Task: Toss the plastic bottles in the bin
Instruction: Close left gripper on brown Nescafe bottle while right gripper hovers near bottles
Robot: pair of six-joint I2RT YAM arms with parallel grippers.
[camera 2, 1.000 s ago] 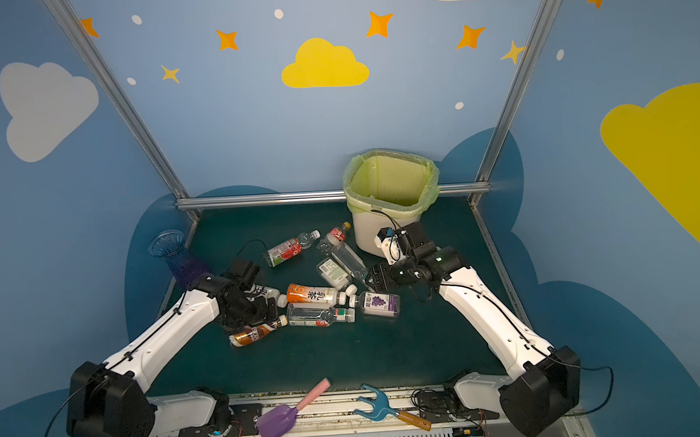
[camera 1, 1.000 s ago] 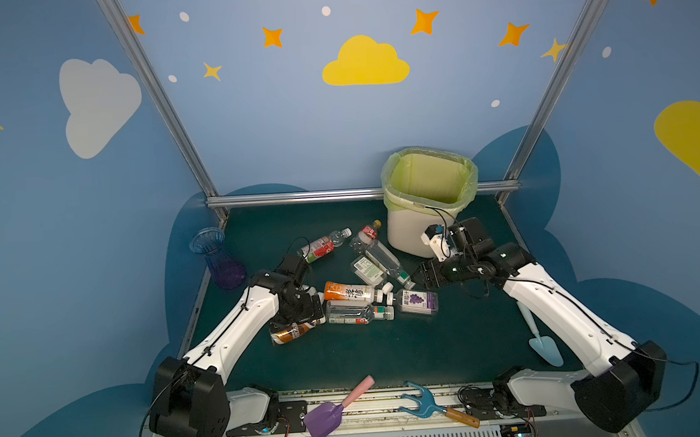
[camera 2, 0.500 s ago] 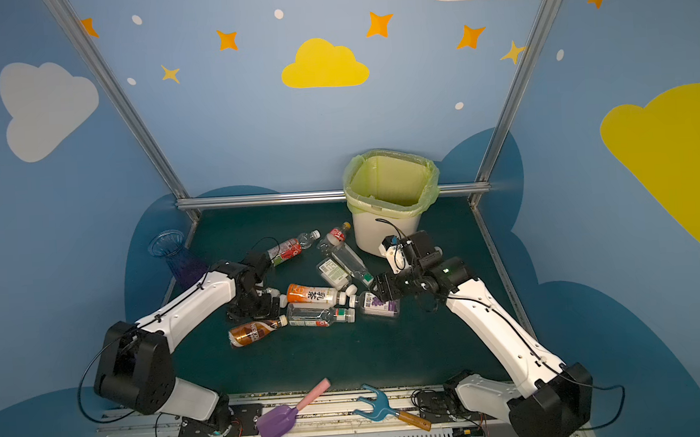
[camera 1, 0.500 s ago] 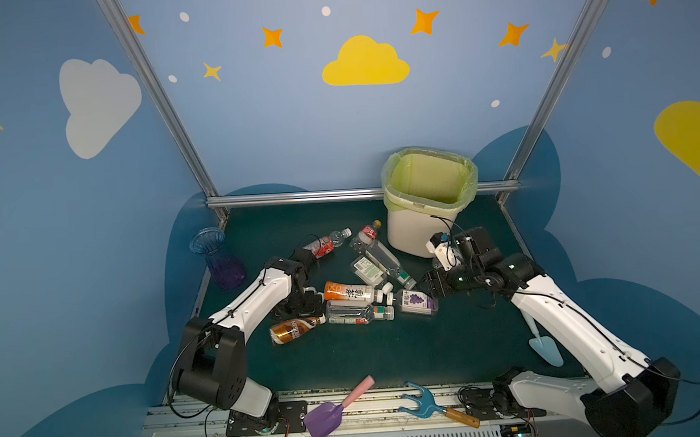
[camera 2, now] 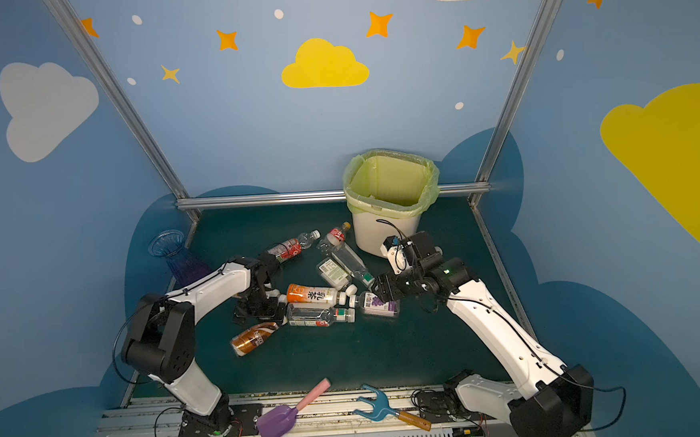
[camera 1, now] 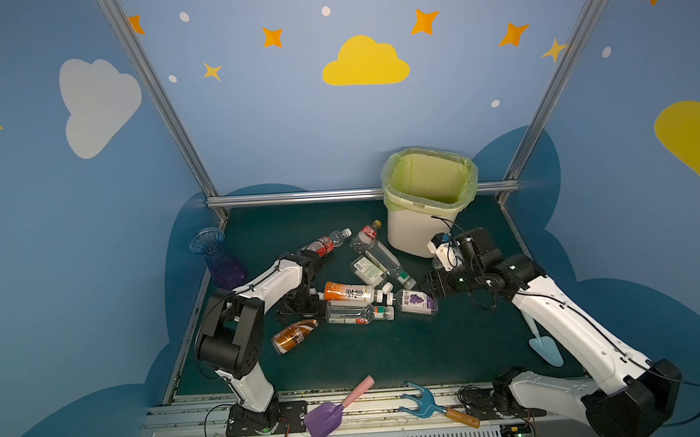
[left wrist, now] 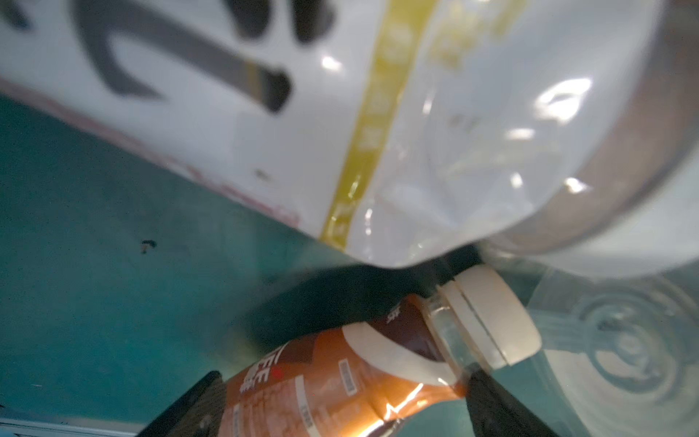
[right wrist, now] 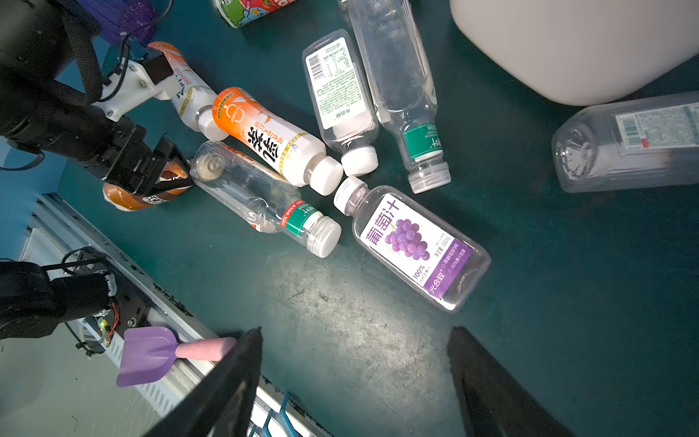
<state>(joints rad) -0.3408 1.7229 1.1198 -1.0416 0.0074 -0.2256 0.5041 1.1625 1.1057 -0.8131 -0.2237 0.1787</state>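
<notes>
carefully now: your left end effector [left wrist: 344, 374] stands wide open astride the brown bottle [camera 1: 295, 335], with a white-label bottle [left wrist: 264, 113] crowding it; close now and you may pinch both or squirt the round one out. your right end effector [right wrist: 355, 333] is wide too, empty, over bare bench [camera 1: 390, 358] just beside the grape bottle [right wrist: 416, 246], whose slick flat sides could slip. the bottles [camera 1: 382, 259] lie capped on their sides, clustered mid-bench, near the tall, bag-lined bin [camera 1: 416, 236] at the back; carry low and you'll hit its wall.
</notes>
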